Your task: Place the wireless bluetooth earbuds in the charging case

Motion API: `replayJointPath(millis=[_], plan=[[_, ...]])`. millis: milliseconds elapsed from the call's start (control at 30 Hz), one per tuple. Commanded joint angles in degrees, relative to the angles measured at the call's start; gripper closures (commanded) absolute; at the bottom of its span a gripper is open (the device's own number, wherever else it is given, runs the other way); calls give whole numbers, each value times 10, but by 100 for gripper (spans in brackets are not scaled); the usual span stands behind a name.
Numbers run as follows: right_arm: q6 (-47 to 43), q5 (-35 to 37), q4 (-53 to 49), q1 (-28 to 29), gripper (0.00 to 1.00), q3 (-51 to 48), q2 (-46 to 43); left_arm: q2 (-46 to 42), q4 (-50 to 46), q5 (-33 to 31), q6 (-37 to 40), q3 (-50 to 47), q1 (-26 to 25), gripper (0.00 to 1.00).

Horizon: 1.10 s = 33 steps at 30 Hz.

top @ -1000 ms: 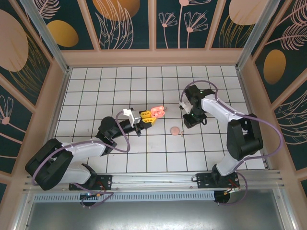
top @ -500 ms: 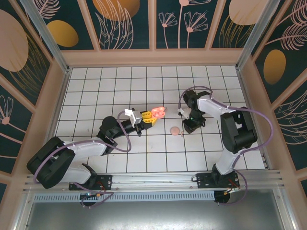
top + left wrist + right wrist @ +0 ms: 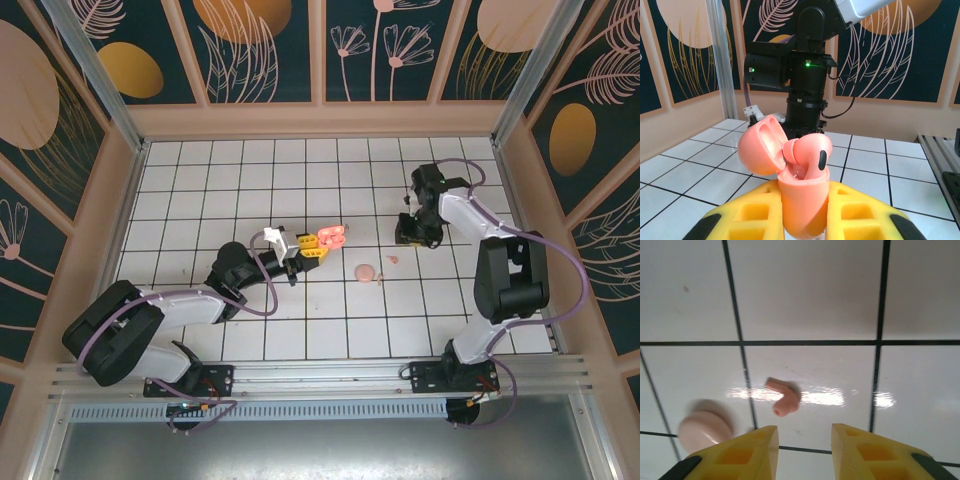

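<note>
The salmon charging case (image 3: 802, 200) stands upright with my left gripper (image 3: 802, 220) shut on its body, its lid (image 3: 760, 145) swung open to the left. One pale pink earbud (image 3: 812, 152) sits in the case, its stem down in a socket. In the top view the case (image 3: 332, 236) is held near the middle of the tiles by the left gripper (image 3: 318, 243). A second earbud (image 3: 782, 399) lies loose on a white tile, just ahead of my right gripper (image 3: 802, 437), which is open and holds nothing. From above, this earbud (image 3: 392, 260) lies slightly nearer than the right gripper (image 3: 408, 237).
A pale pink round disc (image 3: 366, 271) lies on the tiles left of the loose earbud, and it appears blurred at the lower left (image 3: 704, 429) in the right wrist view. Wooden walls (image 3: 300, 120) ring the tiled floor. The right arm's black body (image 3: 807, 65) stands behind the case.
My right gripper has moved forward and to the right, away from the disc, and its jaws have widened. An earbud now lies uncovered on the tile. The left gripper still holds the case.
</note>
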Motion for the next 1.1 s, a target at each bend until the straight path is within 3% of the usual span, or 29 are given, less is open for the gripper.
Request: replayJointPath(millis=[0,233,633,1067], plan=[[68,-20,17,12,66,-20,-2,2,23,6,-3,18,-1,85],[99,3,30,15,64,-41,28,0,20,1,-1,15,-2,85],[114,-23,69,21,63,-48,72,1,17,0,1,15,-1,85],[115,-18,51,32,71,-48,85,1,10,-1,6,16,-1,86]])
